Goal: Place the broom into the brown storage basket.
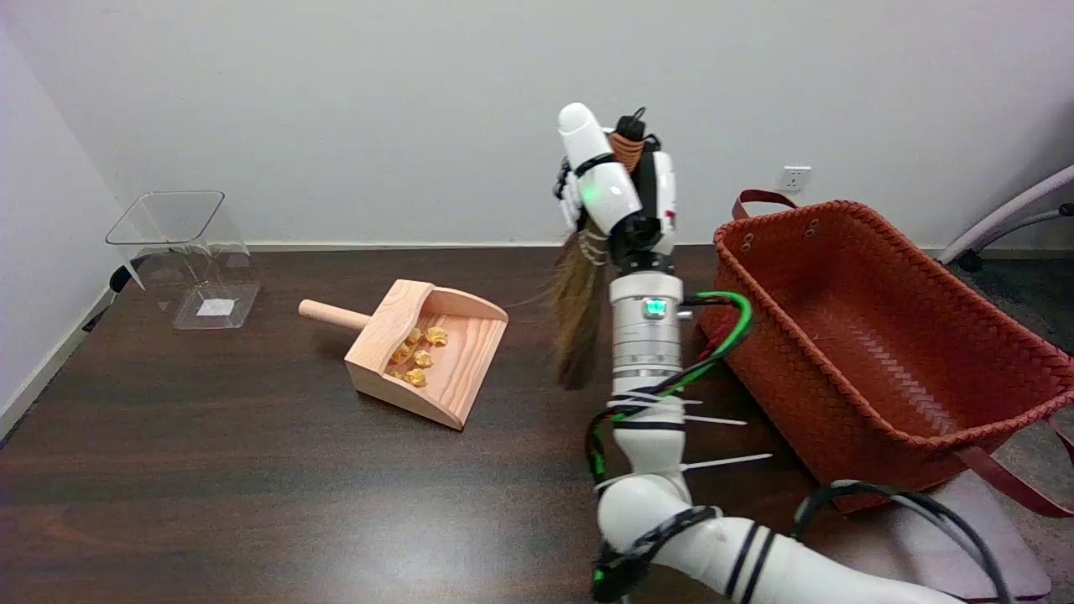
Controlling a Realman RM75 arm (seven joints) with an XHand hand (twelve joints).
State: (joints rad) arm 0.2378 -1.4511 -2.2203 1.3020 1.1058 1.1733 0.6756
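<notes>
right hand (617, 189) fingers wrapped around broom (579, 306) handle | broom lifted off surface (252, 470), bristles hanging down, likely to clear the rim | brown basket (873, 335) just right, nothing visible inside | dustpan (432, 352) left

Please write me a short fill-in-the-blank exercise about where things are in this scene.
1. The right hand holds the ____, bristles hanging down.
2. The small yellow pieces lie in the wooden ____.
3. The basket stands on the picture's ____ side of the arm.
4. The clear container stands at the table's far ____ corner in the picture.

Missing words: broom; dustpan; right; left
</notes>
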